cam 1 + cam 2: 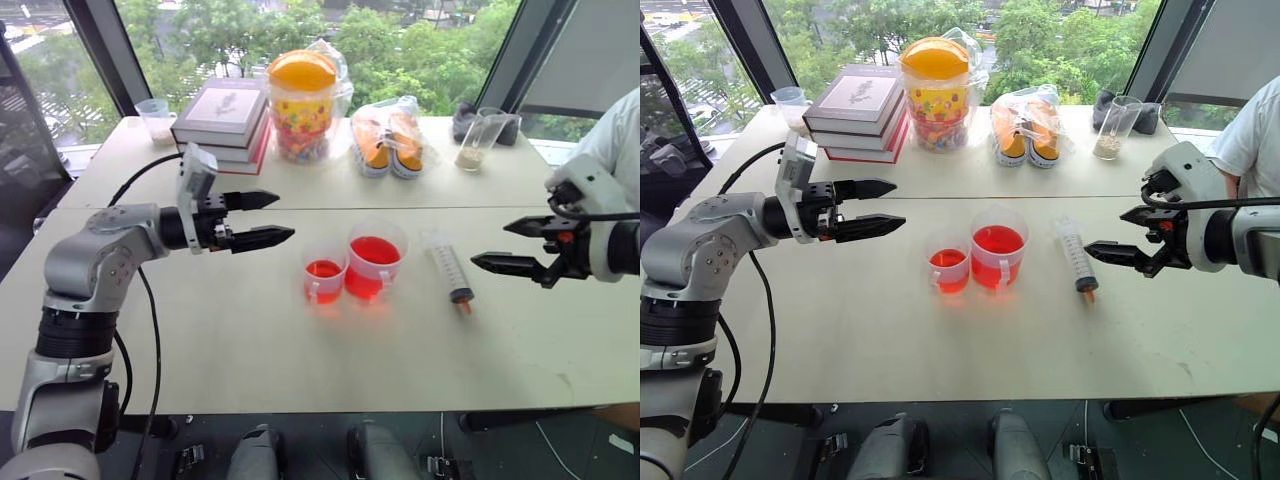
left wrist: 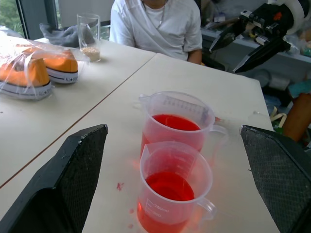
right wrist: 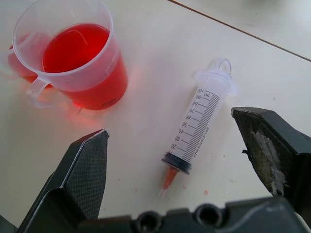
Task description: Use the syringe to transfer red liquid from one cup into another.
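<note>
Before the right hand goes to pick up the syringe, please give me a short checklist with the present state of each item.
1. Right hand open: ok, jaws wide, empty.
2. Syringe free to grasp: ok, lying flat on the table, nothing touching it.
3. Plunger pushed in: ok, black seal sits at the orange tip end.
4. Larger cup upright, holding red liquid: ok.
5. Smaller cup upright: ok, also partly filled.
6. Left hand out of the way: ok, open, left of the cups.
</note>
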### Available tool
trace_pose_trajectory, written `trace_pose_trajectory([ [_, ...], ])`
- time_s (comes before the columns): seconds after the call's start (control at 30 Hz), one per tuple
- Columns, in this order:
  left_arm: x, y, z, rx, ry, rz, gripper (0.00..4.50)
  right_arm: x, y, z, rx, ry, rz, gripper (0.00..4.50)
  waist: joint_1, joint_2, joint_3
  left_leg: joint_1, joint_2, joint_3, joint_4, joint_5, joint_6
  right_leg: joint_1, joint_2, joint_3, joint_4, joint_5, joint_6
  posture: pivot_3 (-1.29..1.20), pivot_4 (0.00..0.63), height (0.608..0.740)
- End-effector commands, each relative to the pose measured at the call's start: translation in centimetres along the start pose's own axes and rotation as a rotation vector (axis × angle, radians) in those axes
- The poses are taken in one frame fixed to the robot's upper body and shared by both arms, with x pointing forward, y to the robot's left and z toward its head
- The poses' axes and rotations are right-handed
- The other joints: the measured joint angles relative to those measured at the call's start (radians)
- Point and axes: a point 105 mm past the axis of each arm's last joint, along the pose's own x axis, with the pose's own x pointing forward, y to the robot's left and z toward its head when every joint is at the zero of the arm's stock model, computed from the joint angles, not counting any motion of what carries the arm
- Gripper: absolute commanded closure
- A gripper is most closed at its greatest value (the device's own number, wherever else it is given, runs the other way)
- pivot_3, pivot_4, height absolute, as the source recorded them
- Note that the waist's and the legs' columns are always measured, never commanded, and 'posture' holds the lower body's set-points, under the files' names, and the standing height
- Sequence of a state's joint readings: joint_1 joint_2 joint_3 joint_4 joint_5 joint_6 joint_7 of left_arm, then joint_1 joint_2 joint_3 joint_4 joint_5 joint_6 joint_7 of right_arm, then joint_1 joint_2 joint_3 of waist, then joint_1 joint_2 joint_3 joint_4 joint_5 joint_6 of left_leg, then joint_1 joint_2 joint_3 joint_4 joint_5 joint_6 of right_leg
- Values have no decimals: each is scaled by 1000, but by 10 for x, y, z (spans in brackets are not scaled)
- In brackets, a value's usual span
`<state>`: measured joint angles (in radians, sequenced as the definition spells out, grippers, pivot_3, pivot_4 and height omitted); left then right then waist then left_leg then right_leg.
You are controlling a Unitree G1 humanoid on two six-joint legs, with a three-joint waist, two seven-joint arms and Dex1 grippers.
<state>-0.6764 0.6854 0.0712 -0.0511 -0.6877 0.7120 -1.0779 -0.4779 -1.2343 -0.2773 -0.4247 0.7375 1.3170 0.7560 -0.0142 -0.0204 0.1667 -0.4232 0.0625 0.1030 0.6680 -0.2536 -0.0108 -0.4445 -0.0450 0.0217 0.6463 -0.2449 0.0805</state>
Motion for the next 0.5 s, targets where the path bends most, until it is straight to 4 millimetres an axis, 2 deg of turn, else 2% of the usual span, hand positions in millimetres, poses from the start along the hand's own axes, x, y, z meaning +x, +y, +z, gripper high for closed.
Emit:
trace_pose_trajectory([
  [0.03,1,-4,18,64,-32,-9,0,-2,-5,7,-8,-29,-22,73,0,0,0,0,0,0,0,0,0,0,0,0,0,0,0,0,150,740],
  [0.2,8,-8,12,50,-25,-33,0,6,-15,7,77,34,-26,73,-2,0,0,0,0,0,0,0,0,0,0,0,0,0,0,0,150,740],
  [0.37,16,-10,9,45,-14,-71,0,31,-29,18,273,113,22,73,-6,0,0,2,0,1,1,0,0,0,0,2,1,0,-1,0,150,740],
  [0.5,20,-12,9,50,-18,-80,0,55,-37,14,382,214,47,73,-3,0,0,0,0,1,0,0,0,-1,0,2,0,0,-1,0,150,740],
])
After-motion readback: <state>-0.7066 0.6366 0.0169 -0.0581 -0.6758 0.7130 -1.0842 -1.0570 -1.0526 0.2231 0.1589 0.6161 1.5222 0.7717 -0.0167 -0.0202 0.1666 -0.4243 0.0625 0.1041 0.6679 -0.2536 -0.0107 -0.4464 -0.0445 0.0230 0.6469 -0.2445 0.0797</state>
